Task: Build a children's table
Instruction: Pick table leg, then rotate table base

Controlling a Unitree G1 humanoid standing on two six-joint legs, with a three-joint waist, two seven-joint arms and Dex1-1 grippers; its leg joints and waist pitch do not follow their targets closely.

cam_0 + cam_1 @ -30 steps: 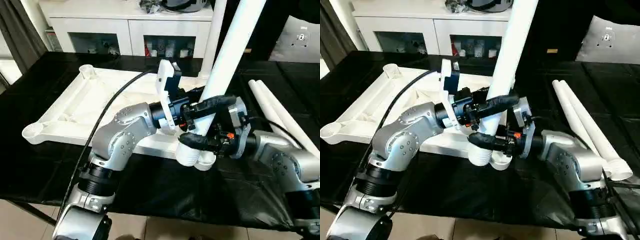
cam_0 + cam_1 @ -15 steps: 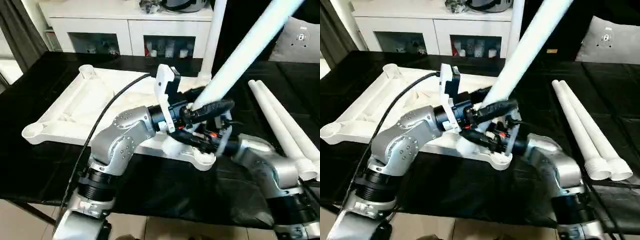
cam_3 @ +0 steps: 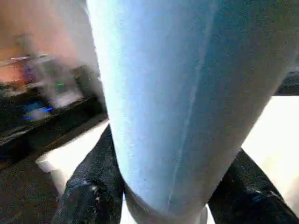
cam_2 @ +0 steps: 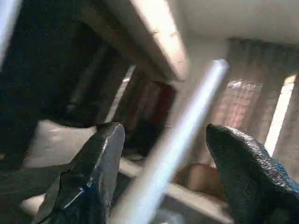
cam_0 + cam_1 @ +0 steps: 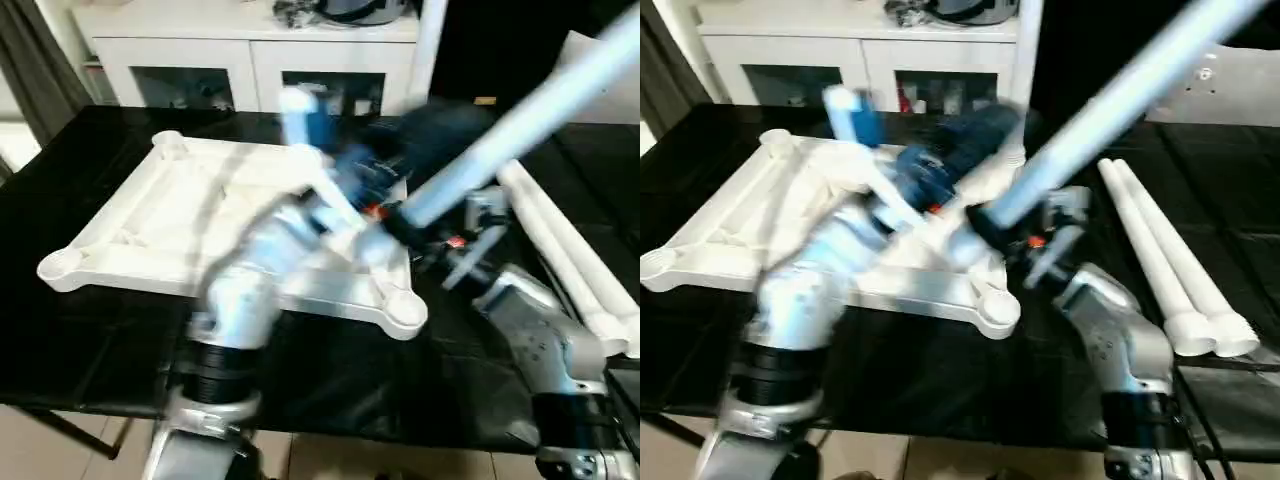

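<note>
The white tabletop [image 5: 130, 235] lies upside down on the black bench, ribs up, its near right corner socket [image 5: 403, 308] bare. A white leg [image 5: 520, 115] slants steeply up to the right above that corner. My right gripper [image 3: 173, 154] is shut on its lower part, one black finger [image 3: 88, 186] on each side. My left arm [image 5: 265, 250] is a blur over the tabletop. Its gripper [image 4: 163, 133] is open, and past the fingers [image 4: 100, 158] the leg in my right gripper shows close by. Another leg [image 5: 432, 40] stands in the far right corner.
Two spare white legs [image 5: 565, 255] lie side by side on the bench to the right, close to my right forearm [image 5: 525, 315]. A white cabinet with glass doors [image 5: 240, 70] stands behind the bench. The bench's front edge runs just below the tabletop.
The leg has tipped further right and its foot has come up off the near right socket. My left gripper has let go of it and risen a little.
</note>
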